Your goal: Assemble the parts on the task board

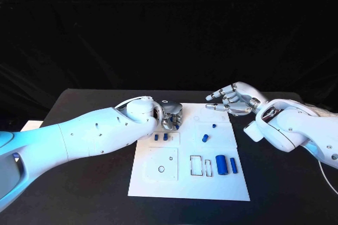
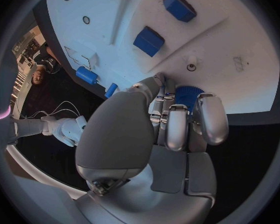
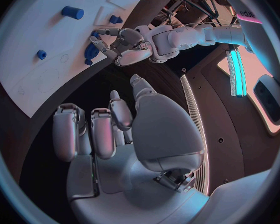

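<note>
The white task board [image 1: 189, 186] lies in the middle of the table. My left hand [image 1: 169, 116] is at its far left corner, fingers curled down around a blue round ridged part [image 2: 189, 95], also seen as the blue part [image 3: 90, 52] under that hand [image 3: 121, 45]. My right hand [image 1: 234, 100] hovers above the board's far right corner with fingers apart and nothing in them. Two small blue pieces [image 1: 160, 136] stand close below the left hand. A blue peg [image 1: 205, 137] stands mid-board. Two blue cylinders [image 1: 226, 165] lie near the right edge.
Two rectangular cut-outs [image 1: 200, 166] and a square plate with a hole [image 1: 162, 169] mark the board's near half. Black table [image 1: 84, 195] surrounds the board. My left forearm [image 1: 77, 139] crosses the table's left side, and the right forearm [image 1: 296, 127] lies beside the board's right edge.
</note>
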Motion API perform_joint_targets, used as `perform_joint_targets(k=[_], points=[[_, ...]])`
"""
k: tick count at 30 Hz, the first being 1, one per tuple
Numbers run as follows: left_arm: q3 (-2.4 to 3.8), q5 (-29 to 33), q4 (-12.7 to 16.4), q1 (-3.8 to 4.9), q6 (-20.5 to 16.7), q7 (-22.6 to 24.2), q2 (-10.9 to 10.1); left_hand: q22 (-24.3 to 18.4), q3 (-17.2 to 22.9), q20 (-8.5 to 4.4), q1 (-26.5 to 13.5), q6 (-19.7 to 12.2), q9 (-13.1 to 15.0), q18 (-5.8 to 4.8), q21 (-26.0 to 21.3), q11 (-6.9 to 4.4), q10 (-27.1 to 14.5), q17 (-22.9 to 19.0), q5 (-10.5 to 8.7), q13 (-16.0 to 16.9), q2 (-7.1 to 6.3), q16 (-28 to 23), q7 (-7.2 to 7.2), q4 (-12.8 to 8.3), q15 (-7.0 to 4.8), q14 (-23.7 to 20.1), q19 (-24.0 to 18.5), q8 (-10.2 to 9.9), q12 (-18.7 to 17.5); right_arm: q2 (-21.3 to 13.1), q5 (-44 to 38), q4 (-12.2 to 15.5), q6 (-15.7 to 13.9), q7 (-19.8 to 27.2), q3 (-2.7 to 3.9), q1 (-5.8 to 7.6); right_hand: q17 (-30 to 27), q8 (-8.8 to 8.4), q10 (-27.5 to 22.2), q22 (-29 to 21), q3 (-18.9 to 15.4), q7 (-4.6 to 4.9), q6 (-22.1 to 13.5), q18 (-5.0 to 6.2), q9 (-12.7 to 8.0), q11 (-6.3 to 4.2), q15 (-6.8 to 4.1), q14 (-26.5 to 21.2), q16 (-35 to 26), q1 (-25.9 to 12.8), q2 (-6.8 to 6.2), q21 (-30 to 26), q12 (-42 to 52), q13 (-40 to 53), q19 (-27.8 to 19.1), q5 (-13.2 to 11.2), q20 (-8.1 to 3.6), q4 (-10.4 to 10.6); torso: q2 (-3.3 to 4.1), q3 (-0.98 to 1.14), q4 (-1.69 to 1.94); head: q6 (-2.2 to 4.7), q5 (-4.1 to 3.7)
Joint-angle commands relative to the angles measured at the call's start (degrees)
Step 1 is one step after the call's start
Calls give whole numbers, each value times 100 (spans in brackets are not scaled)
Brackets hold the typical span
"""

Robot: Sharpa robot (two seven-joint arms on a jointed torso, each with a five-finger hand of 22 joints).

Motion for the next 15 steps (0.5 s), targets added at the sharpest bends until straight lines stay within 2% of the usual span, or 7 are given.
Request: perform_joint_targets(k=[1,4,9,15], points=[[-4,130,74,-40,-181,67,-52,24,70,-45,-66,51,-1,-106,39,-1,61,-13,5,1,3,21,3,-11,-33,213,99,-26,-46,0,-33,7,72,21,0,-4,126,16,-9,113,-30,3,38,44,8,-22,3,299,-17,0,72,-30,-1,4,-34,22,2,-13,-1,-4,1,20,0],[15,205,177,-42,-358,16,-133,40,120,-42,-137,59,-13,-110,52,9,68,-38,12,-5,-15,16,15,-17,-26,208,99,-53,-94,-2,-33,3,73,19,0,-4,126,16,-9,113,-30,3,38,44,8,-22,3,299,-17,0,72,-30,-1,4,-34,22,2,-13,-4,-1,2,25,-1],[105,456,342,-43,-566,-67,-268,54,154,-36,-231,65,-26,-112,62,18,74,-68,24,-9,-50,10,25,-13,-18,202,98,-84,-145,0,-33,-9,79,13,0,-4,126,16,-9,113,-30,3,38,44,8,-22,3,299,-17,0,72,-30,-1,4,-34,22,2,-13,-6,-5,6,42,4],[199,722,550,-38,-579,-228,-481,58,179,-33,-270,76,-30,-112,63,22,87,-89,37,-8,-51,5,31,-11,-16,199,98,-95,-164,4,-33,-24,92,6,-1,-5,120,17,-9,117,-33,3,41,43,9,-22,3,298,-22,-2,79,-28,-2,3,-30,24,1,-9,-8,-4,12,62,7]])
